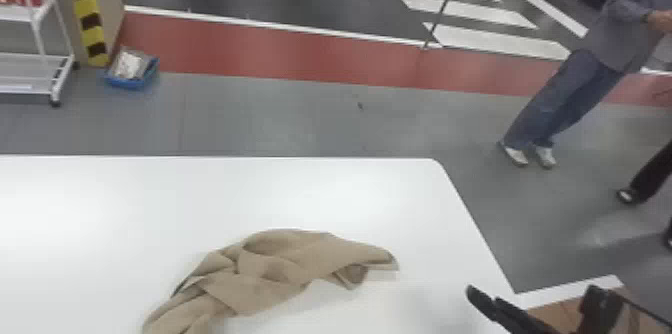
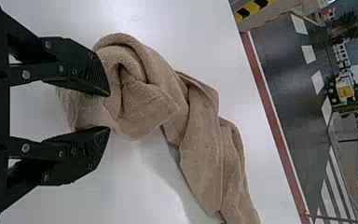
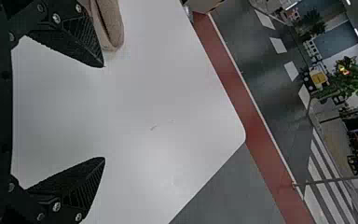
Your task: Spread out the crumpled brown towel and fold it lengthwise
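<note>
The crumpled brown towel [image 1: 280, 268] lies in a bent heap at the lower centre of the head view, one end tapering towards the right of the frame and the other running out at the bottom edge. To spread it well, the left gripper [image 2: 108, 111], its jaws parted with a bunched fold lying between them, should probably go low and take a thin edge rather than the whole thick roll, or the layers will lift together. The right gripper [image 3: 104, 112], its jaws released and wide apart, would do best to pinch the near end; then both could draw gently away from each other, keeping the cloth close to the surface [image 1: 150, 208] so it opens flat. The lengthwise fold belongs after that, once the creases are out

The head view gives the heap's overall bend and the right gripper waiting at the lower right. The left wrist view adds the curled roll and a loose flap close up, while the right wrist view sets the towel's rounded end just beside one of that gripper's jaws
</note>
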Robot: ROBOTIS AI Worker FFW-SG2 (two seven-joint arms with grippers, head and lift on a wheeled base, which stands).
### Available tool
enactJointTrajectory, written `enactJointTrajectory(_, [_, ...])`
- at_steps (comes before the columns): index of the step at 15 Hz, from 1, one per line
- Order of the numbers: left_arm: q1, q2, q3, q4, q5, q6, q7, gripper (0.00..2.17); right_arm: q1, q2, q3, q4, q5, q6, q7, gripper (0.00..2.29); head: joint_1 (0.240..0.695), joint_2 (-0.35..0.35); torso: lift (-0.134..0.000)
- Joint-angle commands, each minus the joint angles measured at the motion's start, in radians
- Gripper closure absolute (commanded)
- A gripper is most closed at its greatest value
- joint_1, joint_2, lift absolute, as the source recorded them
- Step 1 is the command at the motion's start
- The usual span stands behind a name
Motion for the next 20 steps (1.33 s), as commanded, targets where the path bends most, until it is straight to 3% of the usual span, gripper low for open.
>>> enactJointTrajectory(1, [-0.012, -0.001, 0.020, 0.012, 0.000, 0.002, 0.003, 1.45, 0.001, 0.002, 0.000, -0.011, -0.003, 0.002, 0.000, 0.19, 0.695, -0.350, 0.000])
enactJointTrajectory(4, [-0.047, 0.001, 0.072, 0.025, -0.021, -0.005, -0.003, 1.45, 0.011, 0.002, 0.011, -0.023, -0.003, 0.005, 0.000, 0.19, 0.695, -0.350, 0.000])
enactJointTrajectory(7, [-0.058, 0.007, 0.244, -0.019, -0.038, -0.023, -0.058, 1.45, 0.018, 0.002, 0.007, -0.046, -0.003, 0.018, 0.000, 0.19, 0.695, -0.350, 0.000])
enactJointTrajectory(10, [-0.089, -0.019, 0.457, -0.071, -0.033, -0.026, -0.170, 1.44, 0.024, 0.002, -0.001, -0.089, -0.003, 0.054, 0.000, 0.19, 0.695, -0.350, 0.000])
enactJointTrajectory(13, [-0.144, -0.025, 0.569, -0.062, -0.019, -0.011, -0.342, 1.37, 0.031, 0.002, -0.001, -0.114, -0.003, 0.061, 0.000, 0.19, 0.695, -0.350, 0.000])
enactJointTrajectory(15, [-0.148, -0.025, 0.597, -0.012, -0.021, -0.017, -0.423, 0.20, 0.034, 0.002, 0.000, -0.112, -0.003, 0.061, 0.000, 0.19, 0.695, -0.350, 0.000])
enactJointTrajectory(16, [-0.145, -0.027, 0.597, 0.004, -0.021, -0.026, -0.440, 0.04, 0.034, 0.002, 0.002, -0.112, -0.003, 0.061, -0.001, 0.19, 0.695, -0.347, 0.000])
enactJointTrajectory(20, [-0.107, -0.042, 0.594, 0.031, -0.023, -0.121, -0.450, 0.03, 0.029, 0.002, 0.037, -0.116, 0.000, 0.064, -0.009, 0.19, 0.695, -0.334, 0.000])
